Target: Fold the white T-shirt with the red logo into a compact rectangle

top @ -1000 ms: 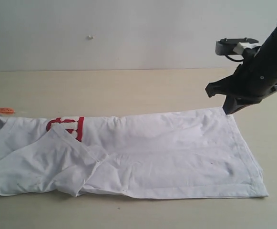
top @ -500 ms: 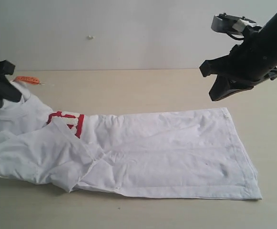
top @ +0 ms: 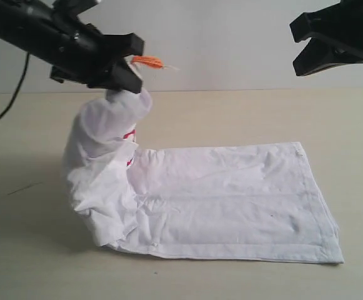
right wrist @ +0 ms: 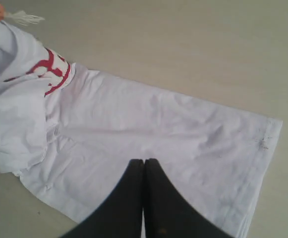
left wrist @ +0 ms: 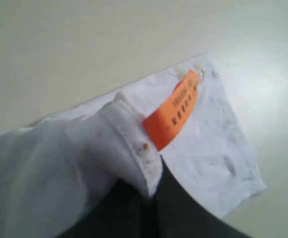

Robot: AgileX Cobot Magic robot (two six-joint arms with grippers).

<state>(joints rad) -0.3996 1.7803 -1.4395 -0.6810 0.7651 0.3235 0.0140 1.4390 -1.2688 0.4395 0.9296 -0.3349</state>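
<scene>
red logo unreadable, orange tag print blurred

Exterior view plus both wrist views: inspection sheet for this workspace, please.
Surface: matte beige tabletop.
Job's things: thin wrinkled white cotton T-shirt, collar end lifted, hem end flat; red fuzzy logo patch partly hidden in folds; small orange neck tag.
Clutter: nothing seen.
Grippers: left pincer shut on the collar, raised; right pincer shut, empty, above the table.
Cables: thin black cable hanging from the left arm.
Surroundings: plain pale wall behind.
</scene>
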